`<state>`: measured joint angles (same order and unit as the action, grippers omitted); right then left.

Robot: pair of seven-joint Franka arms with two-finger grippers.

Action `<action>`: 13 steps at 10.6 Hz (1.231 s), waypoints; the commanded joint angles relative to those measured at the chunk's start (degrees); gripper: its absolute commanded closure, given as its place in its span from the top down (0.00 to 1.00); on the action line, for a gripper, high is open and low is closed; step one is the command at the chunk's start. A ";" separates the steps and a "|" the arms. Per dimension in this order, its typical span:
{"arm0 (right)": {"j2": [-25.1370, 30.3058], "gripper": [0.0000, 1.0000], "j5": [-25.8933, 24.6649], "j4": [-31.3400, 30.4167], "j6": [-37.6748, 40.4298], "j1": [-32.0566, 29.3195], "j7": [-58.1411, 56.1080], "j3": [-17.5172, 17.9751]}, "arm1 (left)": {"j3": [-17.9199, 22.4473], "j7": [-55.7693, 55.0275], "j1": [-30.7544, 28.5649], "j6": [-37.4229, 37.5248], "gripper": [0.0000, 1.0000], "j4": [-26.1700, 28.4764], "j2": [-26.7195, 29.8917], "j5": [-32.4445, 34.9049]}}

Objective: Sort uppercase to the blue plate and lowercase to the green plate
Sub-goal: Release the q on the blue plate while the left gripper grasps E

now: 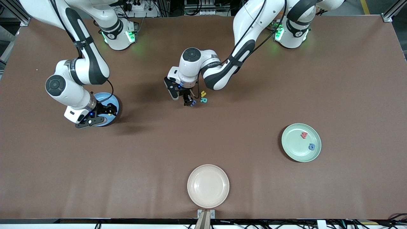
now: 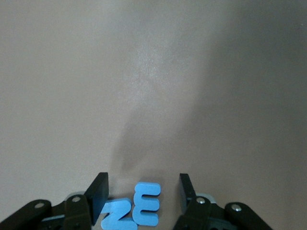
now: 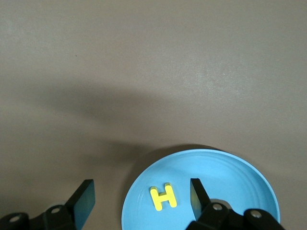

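Brown matting covers the whole table (image 1: 349, 79), both arm bases standing along its edge farthest from the front camera.

Three plates, same size. Blue plate (image 1: 113, 99) sits toward the right arm's end, partly hidden under that arm's wrist. Green plate (image 1: 294, 149) lies toward the left arm's end, nearer the front camera. Cream plate (image 1: 208, 186) is nearest the front camera, mid-table.

Right gripper (image 1: 106, 112) hangs low over the blue plate, fingers spread wide, nothing between them. In the right wrist view the yellow H (image 3: 164, 197) lies flat in the plate, between the open fingers (image 3: 85, 201) but touching neither.

Left gripper (image 1: 188, 101) is down at the table's middle, fingers wide apart. In the left wrist view two blue letters lie side by side on the mat between the fingers (image 2: 98, 196): one blue M-shaped letter (image 2: 147, 203) and a second blue letter (image 2: 117, 218) touching it, partly cut off by the frame edge. Cannot tell which is capital and which is small.

Just beside that gripper, toward the left arm's end: small yellow letter (image 1: 203, 93) and teal R (image 1: 203, 100), close together on the mat.

In the green plate: red w (image 1: 304, 135), and a rounded blue letter (image 1: 311, 146) nearer the front camera, apart from each other.
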<state>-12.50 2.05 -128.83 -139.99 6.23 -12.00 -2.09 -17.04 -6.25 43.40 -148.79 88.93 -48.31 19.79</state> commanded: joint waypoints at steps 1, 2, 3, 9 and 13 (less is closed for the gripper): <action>1.25 0.89 0.94 -0.63 0.33 -0.43 -0.21 0.16 | -0.01 0.10 0.01 -0.53 0.64 -1.04 -1.53 0.60; 1.25 0.89 0.94 -0.63 0.33 -0.61 -0.30 0.16 | -0.01 0.19 0.01 -0.53 0.61 -1.04 -1.62 0.77; 1.17 0.89 0.94 -0.63 0.25 -0.61 -0.30 0.07 | -0.01 0.10 0.10 -0.44 0.60 -1.04 -1.96 0.77; 0.99 0.89 0.94 -0.11 0.25 -1.05 -1.44 -0.02 | -0.01 0.01 0.10 -0.44 0.49 -0.96 -1.97 1.03; 0.64 0.90 0.85 0.16 -0.90 -1.40 -1.97 -0.02 | -0.01 -0.07 0.01 -0.44 0.00 -0.69 -1.79 1.39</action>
<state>-12.50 2.05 -128.70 -140.90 5.64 -12.70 -2.36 -17.03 -6.02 43.42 -148.81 88.84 -49.72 19.80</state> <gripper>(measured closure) 0.101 0.736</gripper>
